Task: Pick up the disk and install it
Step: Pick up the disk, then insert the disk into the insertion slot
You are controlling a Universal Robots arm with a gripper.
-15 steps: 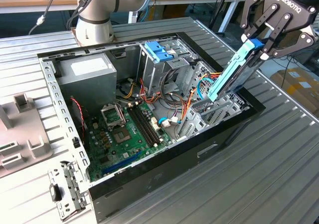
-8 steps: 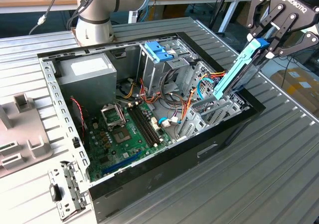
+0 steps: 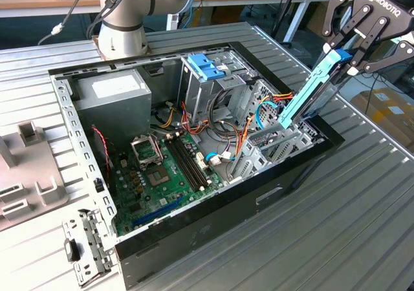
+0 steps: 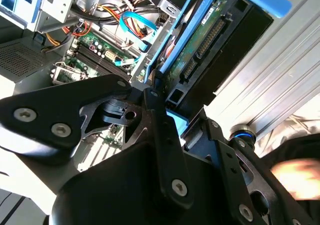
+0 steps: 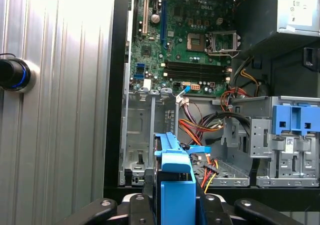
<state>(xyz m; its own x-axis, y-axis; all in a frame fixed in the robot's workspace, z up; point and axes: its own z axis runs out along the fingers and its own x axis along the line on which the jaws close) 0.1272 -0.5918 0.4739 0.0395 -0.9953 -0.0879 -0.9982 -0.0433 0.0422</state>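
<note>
Exterior view, left to right. A ribbed grey metal table (image 3: 336,239) carries an open black metal computer case (image 3: 213,223), lying on its side. Inside it at 10 o'clock sits a boxy grey metal power supply (image 3: 116,94), and at 7 o'clock a flat green motherboard (image 3: 162,174). At 12 o'clock a light blue plastic bracket (image 3: 206,68) tops the tall grey drive cage. Tangled orange, red and blue cables (image 3: 242,126) lie between that cage and the empty perforated grey metal drive bay (image 3: 278,142) at 3 o'clock of the case. The disk (image 3: 310,94), a flat dark rectangular drive framed in bright blue plastic rails, stands steeply tilted at 2 o'clock of the view. Its lower end is down at the bay, its tabbed upper end high and outside the case rim. The black multi-link gripper (image 3: 349,55) is clamped on that upper end, a finger on each side. The first wrist view looks down the disk (image 5: 175,185) into the bay (image 5: 145,135); cannot tell whether the lower end touches metal. Judgement: pick-up done, installing in hand, disk not yet seated. Seating calls for rails square to the bay's guides and clear of the cables just beside it.
</note>
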